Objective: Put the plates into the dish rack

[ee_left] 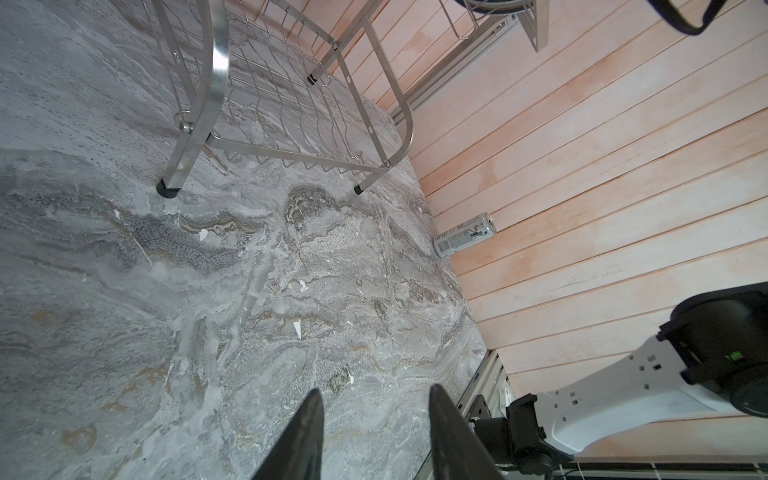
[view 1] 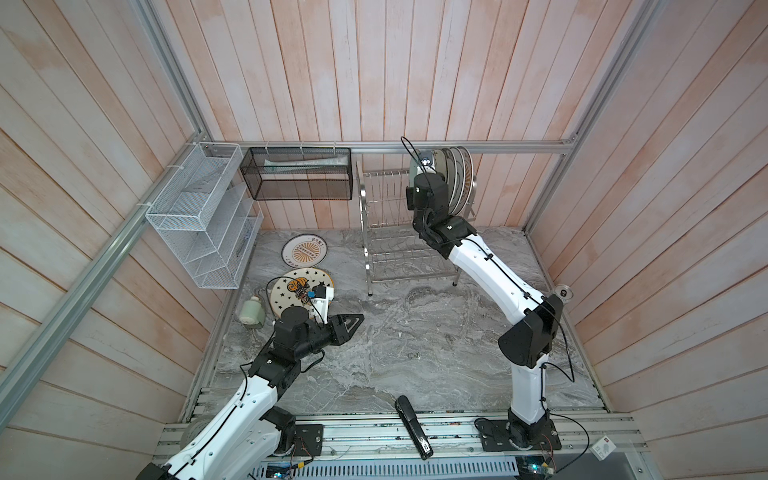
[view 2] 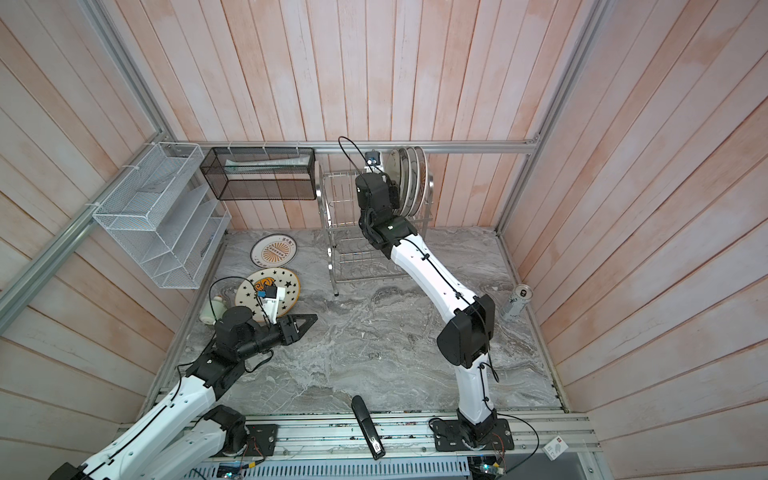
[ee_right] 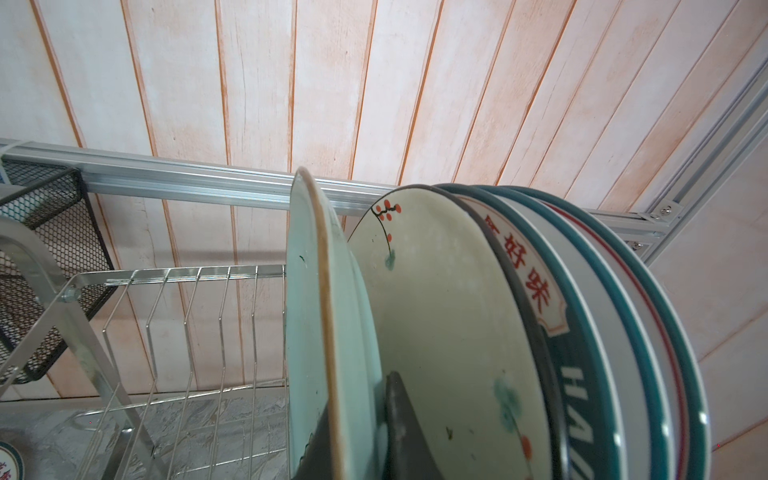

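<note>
The right jaws clamp a pale green plate (ee_right: 316, 311) with a brown rim, upright in the upper tier of the shiny wire dish rack (ee_right: 187, 332), beside cream and teal-rimmed racked plates (ee_right: 436, 311). A sunburst plate (view 1: 304, 250) and a star plate (view 1: 282, 297) lie flat on the surface (view 1: 415, 332). The left jaws stand apart, empty.

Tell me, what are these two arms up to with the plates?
They are filling the dish rack. The right gripper is shut on a pale green plate, holding it upright at the upper tier beside several plates standing there. The left gripper is open and empty, over the table. Two more lie flat on it: a star plate and a sunburst plate.
</note>
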Controlling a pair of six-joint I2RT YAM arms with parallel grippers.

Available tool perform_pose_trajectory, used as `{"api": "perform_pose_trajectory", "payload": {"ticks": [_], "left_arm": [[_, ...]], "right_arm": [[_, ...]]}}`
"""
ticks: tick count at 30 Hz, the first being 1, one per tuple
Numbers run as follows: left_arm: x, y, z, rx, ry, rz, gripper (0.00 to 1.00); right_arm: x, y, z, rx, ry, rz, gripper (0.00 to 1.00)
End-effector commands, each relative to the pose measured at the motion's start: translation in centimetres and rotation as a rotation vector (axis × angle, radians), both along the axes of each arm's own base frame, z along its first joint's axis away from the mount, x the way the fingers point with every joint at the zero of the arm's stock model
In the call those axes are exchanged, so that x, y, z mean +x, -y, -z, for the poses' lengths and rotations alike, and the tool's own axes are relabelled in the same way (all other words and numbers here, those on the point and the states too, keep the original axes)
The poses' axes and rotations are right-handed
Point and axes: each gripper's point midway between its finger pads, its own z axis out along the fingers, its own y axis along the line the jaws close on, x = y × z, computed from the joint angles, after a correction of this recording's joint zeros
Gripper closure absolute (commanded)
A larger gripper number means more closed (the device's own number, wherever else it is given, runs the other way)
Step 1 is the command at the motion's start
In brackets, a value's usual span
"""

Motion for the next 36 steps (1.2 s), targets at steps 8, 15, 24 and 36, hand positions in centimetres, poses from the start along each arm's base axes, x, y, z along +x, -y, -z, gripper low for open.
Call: {"api": "perform_pose_trajectory", "payload": {"ticks": [8,15,24,36], "left_arm": [[-0.10,-0.04,-0.94,-0.001,0.035,0.001,0.57],[-0.04,-0.06,-0.87,0.001,0.034,0.000,0.57],[-0.07,-0.04,-0.83,0.000,0.033,0.000,0.57],[-0.12,-0.04,-0.88,0.001,0.033,0.001,0.57]], "right_arm": [[-0.42,0.47,-2.76,0.068,0.055,-0.015,1.00],[-0.42,0.31,-2.68,0.067,0.051,-0.024,0.85],[-0.55,0.40,-2.76,0.068,0.053,-0.025,0.80],[-0.83,0.66,-3.01,0.074,0.062,-0.023,0.69]]}}
